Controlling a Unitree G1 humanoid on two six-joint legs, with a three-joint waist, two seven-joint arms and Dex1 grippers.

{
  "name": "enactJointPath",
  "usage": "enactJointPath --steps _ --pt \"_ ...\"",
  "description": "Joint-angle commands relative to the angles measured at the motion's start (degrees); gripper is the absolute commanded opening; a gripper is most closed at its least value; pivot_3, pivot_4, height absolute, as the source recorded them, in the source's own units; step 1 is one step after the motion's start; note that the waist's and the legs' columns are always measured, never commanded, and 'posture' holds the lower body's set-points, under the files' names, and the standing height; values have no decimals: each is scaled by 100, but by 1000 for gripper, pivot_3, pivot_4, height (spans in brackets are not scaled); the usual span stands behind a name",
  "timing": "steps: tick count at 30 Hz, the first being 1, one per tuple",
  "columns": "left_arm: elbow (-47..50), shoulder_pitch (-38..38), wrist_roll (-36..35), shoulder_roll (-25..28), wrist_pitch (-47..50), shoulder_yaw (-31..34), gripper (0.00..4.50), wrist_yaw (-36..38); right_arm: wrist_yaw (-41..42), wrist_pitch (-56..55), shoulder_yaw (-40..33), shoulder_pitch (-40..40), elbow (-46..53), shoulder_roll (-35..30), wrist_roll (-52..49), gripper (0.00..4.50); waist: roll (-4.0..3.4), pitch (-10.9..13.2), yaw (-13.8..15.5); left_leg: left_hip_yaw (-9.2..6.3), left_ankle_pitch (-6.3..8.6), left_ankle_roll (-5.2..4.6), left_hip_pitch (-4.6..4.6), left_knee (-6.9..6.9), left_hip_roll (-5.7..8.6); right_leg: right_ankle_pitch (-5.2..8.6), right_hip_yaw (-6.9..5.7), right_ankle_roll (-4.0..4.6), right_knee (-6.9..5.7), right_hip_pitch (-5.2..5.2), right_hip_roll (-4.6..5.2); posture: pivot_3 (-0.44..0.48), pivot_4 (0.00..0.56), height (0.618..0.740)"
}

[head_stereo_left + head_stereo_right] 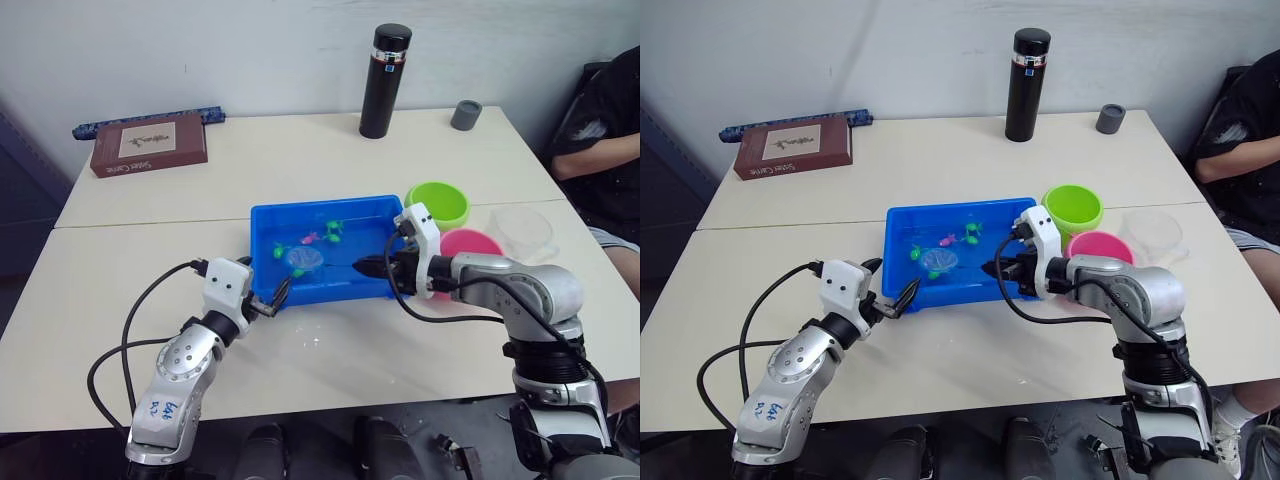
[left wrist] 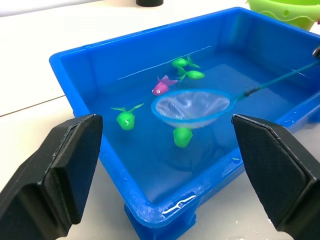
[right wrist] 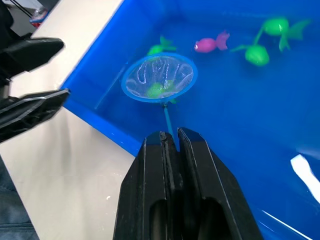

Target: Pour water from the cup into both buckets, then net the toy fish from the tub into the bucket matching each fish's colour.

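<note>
Fish (image 2: 163,86) all sit in your tub (image 1: 262,222); right gripper (image 3: 169,142) grasps the net (image 3: 159,78), left gripper (image 2: 165,175) spread empty.

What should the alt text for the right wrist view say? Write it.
The right gripper, jaws shut on a thin net handle, holds a small round net over a green fish in the water-filled blue tub; a pink fish floats beyond.

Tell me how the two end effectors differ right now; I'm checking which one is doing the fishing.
The right end effector is shut on the net's handle, over the tub; the left end effector is open and holds nothing. The right one reaches in from the bucket side, the left one sits at the tub's near corner. Both have black fingers.
</note>
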State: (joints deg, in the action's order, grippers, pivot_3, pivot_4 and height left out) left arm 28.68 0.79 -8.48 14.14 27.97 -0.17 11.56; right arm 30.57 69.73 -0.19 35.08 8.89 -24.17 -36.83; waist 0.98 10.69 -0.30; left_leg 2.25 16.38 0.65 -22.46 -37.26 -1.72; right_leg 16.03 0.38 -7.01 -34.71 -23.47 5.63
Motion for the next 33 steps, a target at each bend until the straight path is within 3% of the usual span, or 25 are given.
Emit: enactJointPath --steps 1,17,33 --pt "213 -6 36 -36 -47 -11 4445 -43 12 -242 50 114 -104 59 115 0 0 0 3 0 0 0 -1 0 0 0 0 0 0 0 0 0 150 740" --pt "179 13 52 -70 -85 -36 4445 -92 31 -998 197 561 -1203 377 725 0 0 0 -12 3 0 0 -2 2 -1 0 0 0 -1 -4 -1 0 150 740" --pt "208 -29 52 -83 -68 -53 4445 -103 31 -1581 115 840 -1635 564 1067 0 0 0 -43 2 0 1 -4 6 -2 0 0 0 1 -7 0 0 150 740"
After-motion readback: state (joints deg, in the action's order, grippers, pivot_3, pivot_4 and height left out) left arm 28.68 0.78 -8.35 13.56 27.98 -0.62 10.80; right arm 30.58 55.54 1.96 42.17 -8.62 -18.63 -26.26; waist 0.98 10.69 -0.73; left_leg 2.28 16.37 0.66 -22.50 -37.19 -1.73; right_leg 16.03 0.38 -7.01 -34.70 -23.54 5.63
